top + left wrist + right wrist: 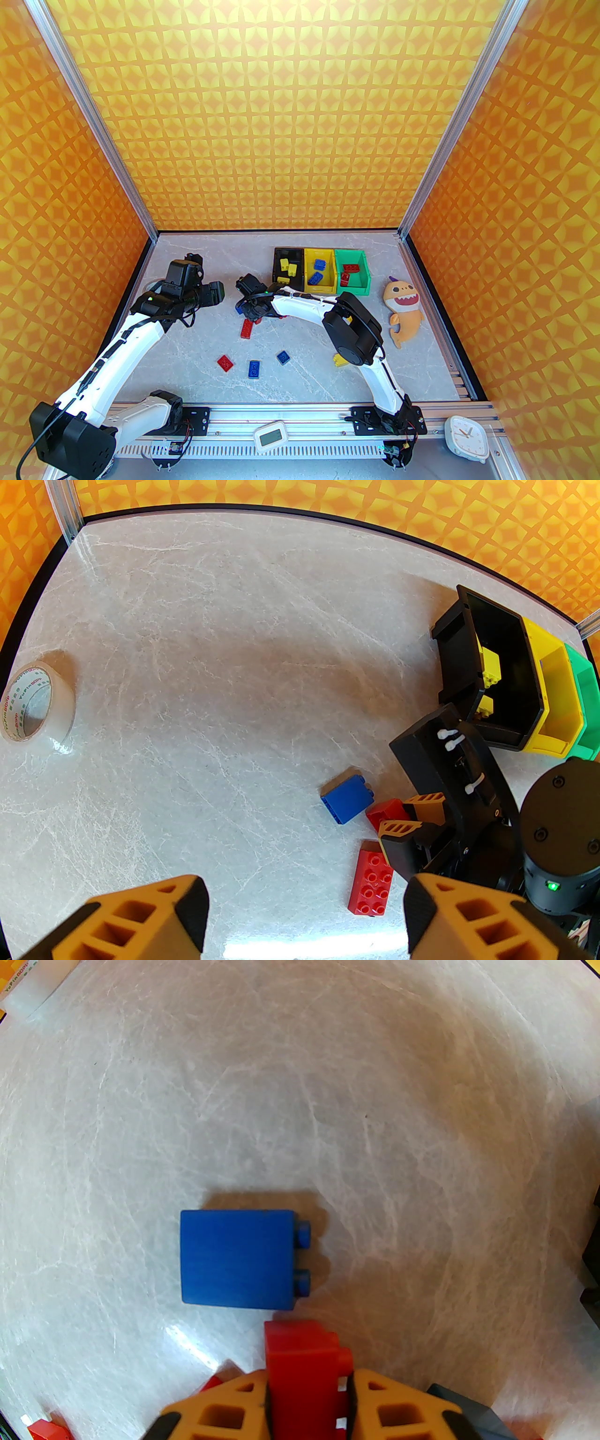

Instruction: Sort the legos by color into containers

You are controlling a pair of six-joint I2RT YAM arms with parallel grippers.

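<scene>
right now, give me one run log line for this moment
phase: grasp | right gripper: shut on red lego | left gripper: open, empty | likely next: green bin

Tape roll [28, 700] core: red print, roughly "YuPin…" repeated around ring (remaining letters too blurred to read).

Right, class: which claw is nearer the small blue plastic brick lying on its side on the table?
Right. The right claw, shut on a small red plastic brick, sits right beside the blue plastic brick; the left claw hovers open, farther off to its left.
</scene>
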